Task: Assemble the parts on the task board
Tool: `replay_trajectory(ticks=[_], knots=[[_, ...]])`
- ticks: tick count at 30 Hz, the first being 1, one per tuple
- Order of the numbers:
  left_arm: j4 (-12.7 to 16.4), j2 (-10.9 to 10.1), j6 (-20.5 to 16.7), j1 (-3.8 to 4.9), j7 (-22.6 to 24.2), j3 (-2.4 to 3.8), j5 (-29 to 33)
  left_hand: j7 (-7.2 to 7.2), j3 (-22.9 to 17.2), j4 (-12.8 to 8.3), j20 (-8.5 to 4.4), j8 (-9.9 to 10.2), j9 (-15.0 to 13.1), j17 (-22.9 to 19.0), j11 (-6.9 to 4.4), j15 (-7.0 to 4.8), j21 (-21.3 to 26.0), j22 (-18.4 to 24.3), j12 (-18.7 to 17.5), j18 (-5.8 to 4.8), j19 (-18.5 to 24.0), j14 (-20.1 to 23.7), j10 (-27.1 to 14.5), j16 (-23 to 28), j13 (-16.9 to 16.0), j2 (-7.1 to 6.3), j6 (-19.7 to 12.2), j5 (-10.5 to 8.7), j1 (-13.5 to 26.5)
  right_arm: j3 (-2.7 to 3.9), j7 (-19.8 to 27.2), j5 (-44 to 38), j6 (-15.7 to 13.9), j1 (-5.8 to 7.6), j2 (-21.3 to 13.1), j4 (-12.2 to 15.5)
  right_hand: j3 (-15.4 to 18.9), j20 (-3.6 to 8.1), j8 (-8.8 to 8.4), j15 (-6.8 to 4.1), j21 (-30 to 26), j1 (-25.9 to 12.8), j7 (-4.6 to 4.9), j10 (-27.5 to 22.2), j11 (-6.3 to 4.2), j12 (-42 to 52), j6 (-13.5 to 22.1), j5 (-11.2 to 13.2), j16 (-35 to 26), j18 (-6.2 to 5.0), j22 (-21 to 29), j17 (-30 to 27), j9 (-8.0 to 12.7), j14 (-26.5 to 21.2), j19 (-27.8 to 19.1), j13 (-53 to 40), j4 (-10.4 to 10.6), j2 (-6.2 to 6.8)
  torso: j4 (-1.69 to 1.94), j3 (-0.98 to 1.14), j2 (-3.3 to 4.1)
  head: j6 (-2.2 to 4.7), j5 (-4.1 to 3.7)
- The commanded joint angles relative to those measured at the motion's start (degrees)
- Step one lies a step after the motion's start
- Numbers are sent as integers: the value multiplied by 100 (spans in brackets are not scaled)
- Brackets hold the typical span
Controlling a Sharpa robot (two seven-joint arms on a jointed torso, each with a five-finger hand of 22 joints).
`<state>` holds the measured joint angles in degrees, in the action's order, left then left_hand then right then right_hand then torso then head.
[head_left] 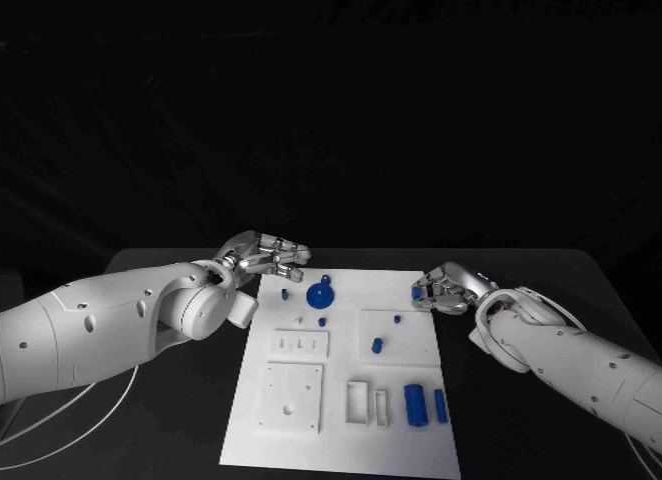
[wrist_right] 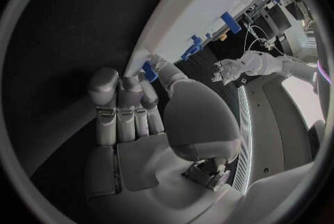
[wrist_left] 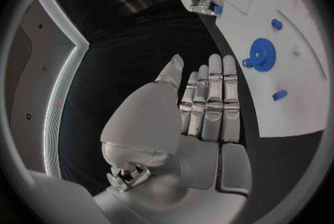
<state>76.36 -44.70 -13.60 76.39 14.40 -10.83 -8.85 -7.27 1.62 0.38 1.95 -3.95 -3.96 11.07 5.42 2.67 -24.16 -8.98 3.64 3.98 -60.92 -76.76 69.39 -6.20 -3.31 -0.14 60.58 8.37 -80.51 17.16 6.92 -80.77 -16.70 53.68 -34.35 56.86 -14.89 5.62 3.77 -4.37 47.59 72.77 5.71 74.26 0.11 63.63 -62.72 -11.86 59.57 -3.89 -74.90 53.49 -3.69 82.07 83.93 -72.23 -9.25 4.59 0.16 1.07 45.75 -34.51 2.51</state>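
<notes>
The white task board (head_left: 346, 440) lies in the middle of the black table. A blue gear (head_left: 320, 294) stands near its far edge, also seen as the blue gear (wrist_left: 263, 54) from the left wrist. Small blue pegs (head_left: 376, 344) dot the board, and two blue cylinders (head_left: 415, 402) lie near its front right. My left hand (head_left: 266, 255) hovers past the board's far left corner, its fingers (wrist_left: 211, 102) straight and holding nothing. My right hand (head_left: 449, 288) is at the board's far right edge, where thumb and finger pinch a small blue part (wrist_right: 149, 71), also visible as the blue part (head_left: 418, 293).
White blocks (head_left: 291, 397) and a slotted white frame (head_left: 369, 400) sit raised on the board's near half. Black table (head_left: 158, 265) surrounds the board on all sides. White cables (head_left: 72, 420) hang below my left arm.
</notes>
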Motion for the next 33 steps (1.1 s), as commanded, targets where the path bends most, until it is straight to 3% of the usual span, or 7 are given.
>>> replay_trajectory(ticks=[1,13,24,27,29,33], knots=[[9,11,85,2,8,4,-9,-18,27,-5,-10,32,3,2,1,16,-17,8,-24,-34,32,20,-45,17,-8,43,-21,-3,5,-2,19,-62,115,-5,14,-5,-105,-12,-22,7,24,-31,-15,21,-12,29,-79,61,18,-49,-574,11,2,18,341,-13,-22,-47,0,-4,4,-1,5],[9,11,92,2,-11,4,-14,-18,27,-5,-10,32,3,2,1,16,-17,8,-24,-34,32,20,-45,17,-8,43,-21,-3,5,-2,-1,-63,62,-5,21,-7,-255,4,-19,-11,31,-88,-62,39,-37,52,-249,94,28,-38,-575,26,-3,22,341,-32,-72,-110,4,-8,0,-12,6],[8,13,90,2,-35,4,-41,-12,29,-12,-13,29,1,4,-16,8,-33,4,-21,-33,38,16,8,12,-8,65,-17,-9,-5,-3,-115,-65,-282,-5,7,35,-389,56,-13,-65,33,-67,-183,71,-112,68,-643,270,31,-5,-572,47,-47,27,344,-53,-122,-242,5,-11,-2,-22,8],[14,8,87,2,-52,5,-59,8,32,13,-29,30,0,15,-57,-11,-47,-2,-21,-41,24,-10,139,-10,-9,85,13,-9,16,-3,-155,-60,-322,-5,-14,96,-367,68,-15,-76,27,-90,-194,73,-118,63,-667,289,25,1,-569,48,-49,24,343,-54,-121,-243,5,-14,-3,-28,-1],[28,-4,68,5,-49,11,-66,41,62,180,-52,30,2,50,-116,-50,-76,-13,-1,-49,-33,-110,311,-88,-15,164,24,170,207,-2,-186,-58,-325,-5,-41,161,-367,77,-14,-83,30,-71,-194,70,-119,56,-668,401,27,3,-569,58,-48,24,343,-53,-130,-270,4,-20,-6,-29,-11],[43,-30,12,35,-96,20,-144,114,38,209,-205,26,-3,226,-271,-198,-256,-110,5,-101,-230,-337,745,-433,-22,166,154,212,186,-2,-256,-55,-306,4,-116,332,-363,79,-14,-84,42,-66,-201,73,-122,53,-682,526,31,8,-572,74,-50,26,345,-55,-132,-287,4,-28,-21,-9,-4]])
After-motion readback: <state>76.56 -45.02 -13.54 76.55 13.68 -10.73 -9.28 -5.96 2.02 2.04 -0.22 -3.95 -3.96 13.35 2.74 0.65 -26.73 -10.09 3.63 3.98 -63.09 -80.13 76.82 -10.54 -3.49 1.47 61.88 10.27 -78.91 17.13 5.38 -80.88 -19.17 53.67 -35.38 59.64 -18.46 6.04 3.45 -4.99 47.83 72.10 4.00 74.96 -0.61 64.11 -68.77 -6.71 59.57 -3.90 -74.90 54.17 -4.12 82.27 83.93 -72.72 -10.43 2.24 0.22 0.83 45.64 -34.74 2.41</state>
